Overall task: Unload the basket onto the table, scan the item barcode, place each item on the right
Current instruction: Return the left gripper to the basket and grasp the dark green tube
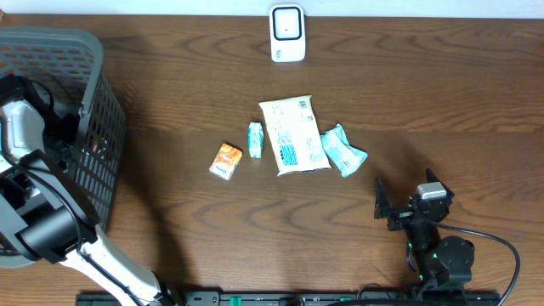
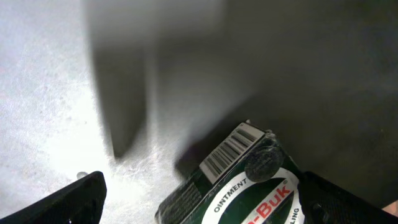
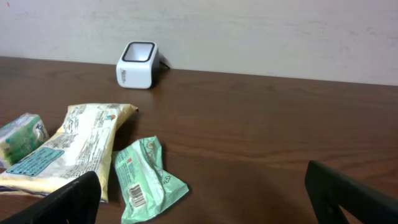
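Note:
A dark green ointment box [image 2: 249, 190] lies on a pale floor in the left wrist view, its barcode [image 2: 231, 151] on the side. My left gripper [image 2: 211, 202] is open, one finger on each side of the box; the right finger [image 2: 348, 202] is close to the box's edge. From overhead the left arm [image 1: 25, 136] reaches down into the grey basket [image 1: 98, 110], and its fingers are hidden there. The white scanner [image 1: 287, 34] stands at the table's far edge, also seen in the right wrist view as the scanner [image 3: 138, 64]. My right gripper [image 1: 406, 191] is open and holds nothing.
In the middle of the table lie a cream packet [image 1: 291, 134], a green packet [image 1: 342, 150], a small teal packet [image 1: 255, 139] and an orange packet [image 1: 226, 160]. The green packet [image 3: 146, 180] sits just ahead of the right gripper [image 3: 208, 199].

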